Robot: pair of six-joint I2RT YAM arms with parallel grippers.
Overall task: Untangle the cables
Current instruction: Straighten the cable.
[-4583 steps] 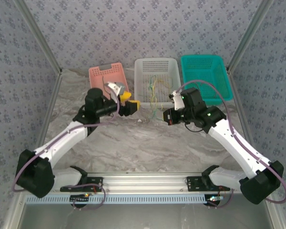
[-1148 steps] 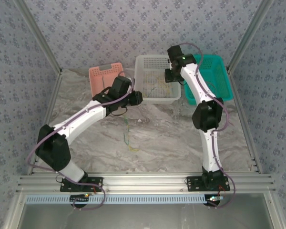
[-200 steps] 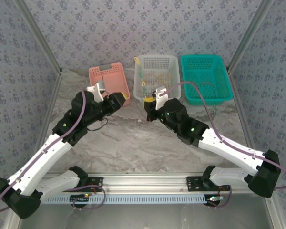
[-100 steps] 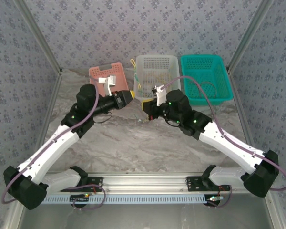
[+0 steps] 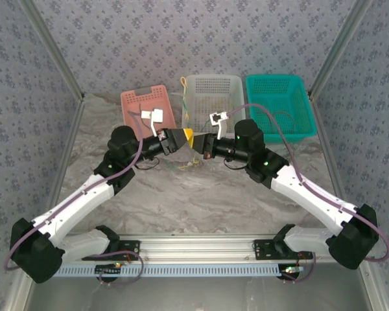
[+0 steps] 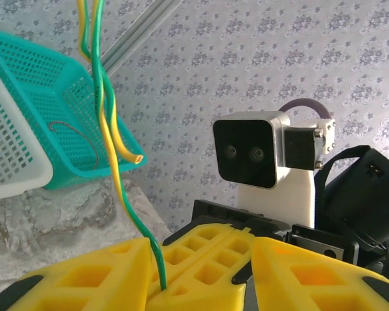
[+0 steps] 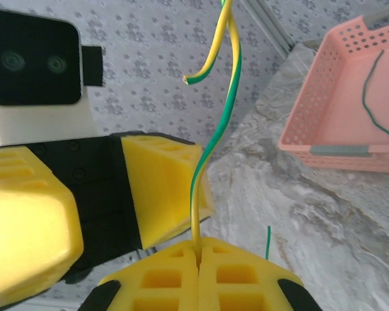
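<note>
Pinching yellow-and-green cable pair (image 6: 123,194) flat in right tool (image 7: 199,259), pads (image 7: 162,278) fully closed on it, above middle of tabletop (image 5: 201,194), toward far edge. Running up and back from there to left rim of white basket (image 5: 212,78), ending in a free yellow tip. Holding left tool (image 5: 183,138) wide, gripping nothing, nose to nose with right tool and straddling its tip. Leaving a few loose strands (image 5: 189,165) lying on tabletop just below, plus green strand (image 7: 364,94) in pink basket (image 7: 292,139) and dark strand (image 6: 71,124) in teal basket (image 6: 26,71). Risking, by closing left tool right here, clamping right tool's pads instead of cable, or knocking into wrist camera (image 6: 246,152). Risking tightening the twist by pulling both colours as one. Possibly slipping thin wire out of foam under a hard tug. Possibly snagging upper run on white basket rim and dragging basket along.
</note>
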